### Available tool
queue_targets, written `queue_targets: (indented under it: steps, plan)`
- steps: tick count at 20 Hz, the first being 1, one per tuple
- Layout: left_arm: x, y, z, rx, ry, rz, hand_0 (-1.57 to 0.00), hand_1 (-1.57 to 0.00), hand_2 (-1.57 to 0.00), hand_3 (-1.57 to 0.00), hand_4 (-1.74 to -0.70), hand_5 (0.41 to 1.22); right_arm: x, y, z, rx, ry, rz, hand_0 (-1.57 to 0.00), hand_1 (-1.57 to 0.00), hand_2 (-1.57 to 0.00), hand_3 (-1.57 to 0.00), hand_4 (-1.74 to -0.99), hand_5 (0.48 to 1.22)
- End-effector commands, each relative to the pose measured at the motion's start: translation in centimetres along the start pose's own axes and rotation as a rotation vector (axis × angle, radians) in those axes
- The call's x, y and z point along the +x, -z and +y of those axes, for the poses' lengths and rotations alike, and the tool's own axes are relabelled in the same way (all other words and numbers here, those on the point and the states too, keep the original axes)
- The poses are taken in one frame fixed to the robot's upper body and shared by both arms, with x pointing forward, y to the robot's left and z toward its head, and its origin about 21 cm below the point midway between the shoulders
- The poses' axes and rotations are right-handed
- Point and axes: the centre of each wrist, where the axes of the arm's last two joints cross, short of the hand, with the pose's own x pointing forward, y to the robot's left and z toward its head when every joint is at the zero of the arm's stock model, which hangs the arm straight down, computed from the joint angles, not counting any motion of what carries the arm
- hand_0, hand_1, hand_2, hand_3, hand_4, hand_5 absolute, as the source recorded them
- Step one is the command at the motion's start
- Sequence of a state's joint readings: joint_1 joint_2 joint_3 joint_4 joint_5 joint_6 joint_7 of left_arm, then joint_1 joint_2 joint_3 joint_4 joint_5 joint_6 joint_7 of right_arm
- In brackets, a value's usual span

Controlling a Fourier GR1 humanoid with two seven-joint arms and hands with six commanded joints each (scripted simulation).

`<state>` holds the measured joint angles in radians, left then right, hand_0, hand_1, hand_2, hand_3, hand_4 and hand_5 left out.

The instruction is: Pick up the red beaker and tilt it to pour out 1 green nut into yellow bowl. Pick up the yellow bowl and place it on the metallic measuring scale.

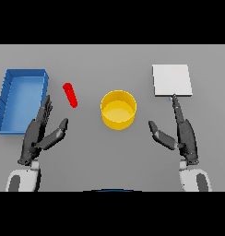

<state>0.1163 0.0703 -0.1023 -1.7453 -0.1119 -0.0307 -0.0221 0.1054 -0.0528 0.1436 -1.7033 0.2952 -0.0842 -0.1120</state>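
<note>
A grey table seen from above, with two dark hands raised over its near edge. No green nut can be made out anywhere: the red beaker is too slim to show any contents, and the inside of the yellow bowl looks plain yellow. The tip of the right hand's longest finger overlaps a small pale mark at the near edge of the scale, which cannot be identified.

The yellow bowl sits at the centre of the table, upright and open. The red beaker stands at about ten o'clock from the bowl, well apart from it, upright. A blue tray sits at nine o'clock near the left edge, beyond the beaker; its floor appears bare. The metallic measuring scale, a flat pale square, sits at about two o'clock from the bowl.

The left hand is at about eight o'clock from the bowl, near the tray's near corner, fingers straight and relaxed, thumb spread, grasping nothing. The right hand is at about four o'clock, also released, fingers straight and pointing toward the scale, thumb spread toward the bowl. Neither hand touches the beaker or bowl.
</note>
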Motion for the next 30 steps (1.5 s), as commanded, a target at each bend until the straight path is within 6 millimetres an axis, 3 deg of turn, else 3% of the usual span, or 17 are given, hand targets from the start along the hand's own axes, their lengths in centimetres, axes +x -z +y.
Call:
queue_targets:
  steps: [1, 4, 12, 19, 20, 30]
  plan:
    - [0.4, -0.3, 0.0, -0.006, 0.014, 0.019, 0.0, 0.0, 0.0, 0.0, -1.14, 0.66, 0.2, 0.0, 0.0, 0.004, -0.009, 0.015, 0.0, 0.0, 0.0, 0.0, -1.071, 0.581]
    - [0.5, -0.2, -0.1, -0.016, 0.026, 0.072, 0.0, 0.0, 0.0, 0.0, -1.14, 0.652, 0.6, 0.0, -0.1, 0.019, 0.014, 0.016, 0.0, 0.0, 0.0, 0.0, -1.118, 0.6]
    - [-2.0, 4.5, 0.2, -0.04, 0.023, 0.134, 0.0, 0.0, 0.0, 0.0, -1.18, 0.65, 0.6, 0.2, -0.3, 0.048, 0.084, 0.008, 0.0, 0.0, 0.0, 0.0, -1.215, 0.628]
    - [-3.5, 9.0, -0.5, -0.079, 0.053, 0.137, 0.0, 0.0, 0.0, 0.0, -1.19, 0.641, 0.2, -0.2, -0.5, 0.052, 0.078, 0.01, 0.0, 0.0, 0.0, 0.0, -1.222, 0.626]
    - [-3.0, 9.8, -0.6, -0.08, 0.053, 0.131, 0.0, 0.0, 0.0, 0.0, -1.2, 0.646, 0.4, -0.3, -0.4, 0.054, 0.075, 0.005, 0.0, 0.0, 0.0, 0.0, -1.218, 0.626]
    - [-3.7, 13.4, -1.9, -0.068, 0.102, 0.143, 0.0, 0.0, 0.0, 0.0, -1.22, 0.678, 0.3, -0.3, -0.7, 0.035, 0.086, 0.015, 0.0, 0.0, 0.0, 0.0, -1.241, 0.641]
